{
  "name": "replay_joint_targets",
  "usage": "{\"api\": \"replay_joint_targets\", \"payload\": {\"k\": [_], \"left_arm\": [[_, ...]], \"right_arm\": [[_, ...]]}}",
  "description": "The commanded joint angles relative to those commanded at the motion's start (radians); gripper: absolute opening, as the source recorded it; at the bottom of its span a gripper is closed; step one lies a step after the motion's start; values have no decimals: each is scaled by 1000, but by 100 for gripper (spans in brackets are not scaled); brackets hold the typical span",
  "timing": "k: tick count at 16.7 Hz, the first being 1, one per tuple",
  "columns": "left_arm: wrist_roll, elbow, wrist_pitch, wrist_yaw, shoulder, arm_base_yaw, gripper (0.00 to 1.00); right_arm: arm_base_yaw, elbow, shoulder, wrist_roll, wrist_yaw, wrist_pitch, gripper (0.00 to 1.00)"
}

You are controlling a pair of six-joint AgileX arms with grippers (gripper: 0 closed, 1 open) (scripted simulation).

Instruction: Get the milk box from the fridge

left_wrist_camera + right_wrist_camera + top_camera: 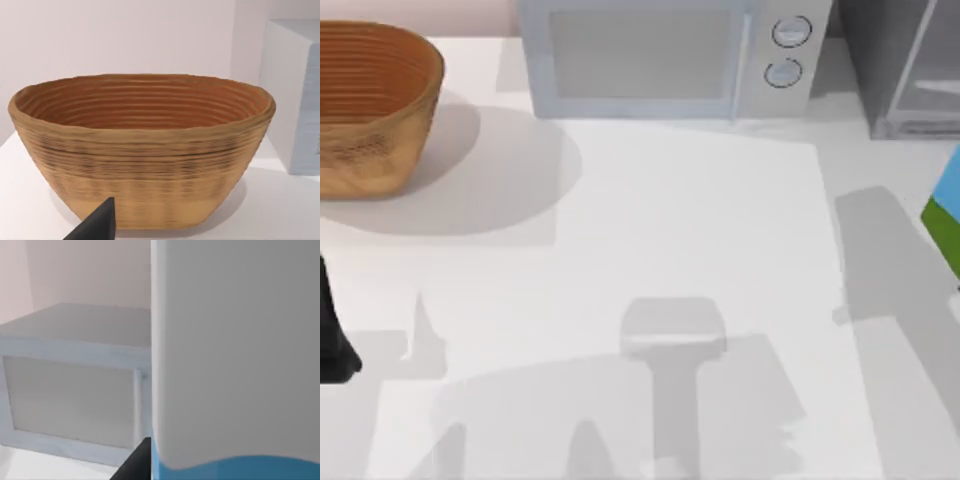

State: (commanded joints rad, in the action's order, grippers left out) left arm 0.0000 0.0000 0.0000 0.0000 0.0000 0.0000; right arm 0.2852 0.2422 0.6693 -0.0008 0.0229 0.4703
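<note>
**Milk box out of the fridge, at the worktop's right edge**

White worktop (pixel 650 230) fills the top view, with a pale wall behind it. At twelve o'clock stands the white microwave (pixel 660 55), its two round knobs on the right. At one to two o'clock, in the far right corner, sits the fridge (pixel 905 65), dark grey with a pale-framed translucent door panel. At ten o'clock rests the wicker basket (pixel 370 105), which the left wrist view faces head on.

At three o'clock, cut by the edge of the top view, is the milk box (pixel 948 215), blue above a green band, clear of the fridge and seemingly lifted above the worktop. In the right wrist view its white and blue side (pixel 235 360) looms very close, a dark finger (pixel 137 462) beside it, so I judge the right end effector to be clamped on the carton.

The left arm (pixel 332 335) is parked at nine o'clock; whether its end effector is open I cannot tell.

Judged from this, the carton is already out of the fridge; what is left is little more than setting it down or carrying it clear.
</note>
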Motion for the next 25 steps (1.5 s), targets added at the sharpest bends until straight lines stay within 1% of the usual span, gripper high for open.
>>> {"api": "replay_joint_targets", "payload": {"k": [7,12,15,17,25], "left_arm": [[0,0,0,0,0,0,100],[0,0,0,0,0,0,100],[0,0,0,0,0,0,100],[0,0,0,0,0,0,100],[0,0,0,0,0,0,100]], "right_arm": [[278,214,735,18,20,431,0],[435,345,1106,22,30,685,0],[494,399,1234,18,34,784,0],[512,417,1275,15,35,816,0],[509,444,1318,14,36,819,0]]}}
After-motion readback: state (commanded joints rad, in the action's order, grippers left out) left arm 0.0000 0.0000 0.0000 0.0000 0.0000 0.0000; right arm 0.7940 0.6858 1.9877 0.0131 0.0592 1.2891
